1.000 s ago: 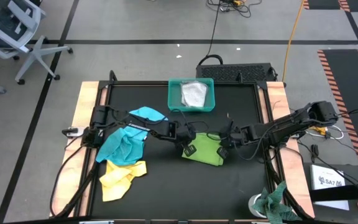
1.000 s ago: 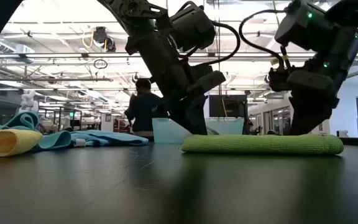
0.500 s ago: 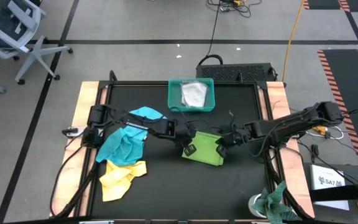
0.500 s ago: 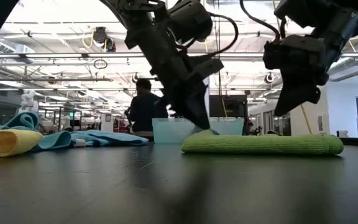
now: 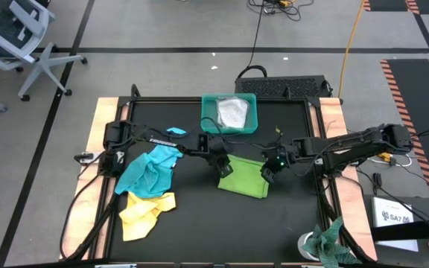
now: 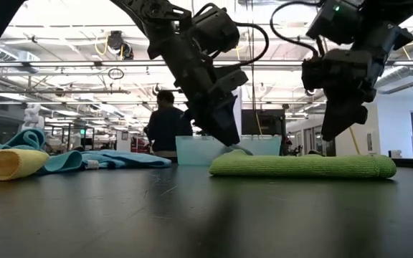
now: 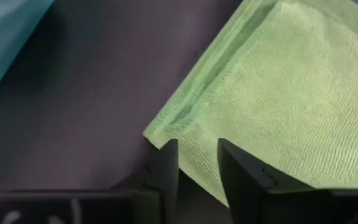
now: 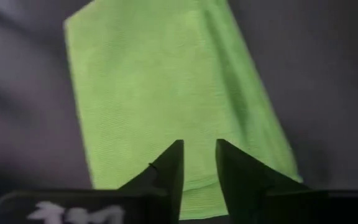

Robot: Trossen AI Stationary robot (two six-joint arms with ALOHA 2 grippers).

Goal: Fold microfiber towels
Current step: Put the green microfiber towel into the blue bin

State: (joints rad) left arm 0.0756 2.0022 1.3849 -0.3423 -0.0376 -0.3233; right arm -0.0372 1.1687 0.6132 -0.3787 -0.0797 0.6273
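Beneath both sets of fingers, the lime green towel [image 5: 245,178] is lying flat and folded on the table [image 5: 289,216], and neither gripper is holding it any longer. A second ago both were pressed down at its edges; now the left gripper [image 5: 223,165] and the right gripper [image 5: 269,171] are lifting clear, their fingers parting with a narrow gap and nothing between them. In the left wrist view a folded corner of the towel is sitting just ahead of the left fingers [image 7: 166,169], apart from them; in the right wrist view the towel is spreading out just beyond the right fingers [image 8: 171,168]. Judged from this, the fold on this towel is finishing, while the turquoise towel [image 5: 149,170] and yellow towel [image 5: 144,212] are waiting crumpled, well off beyond the left gripper.
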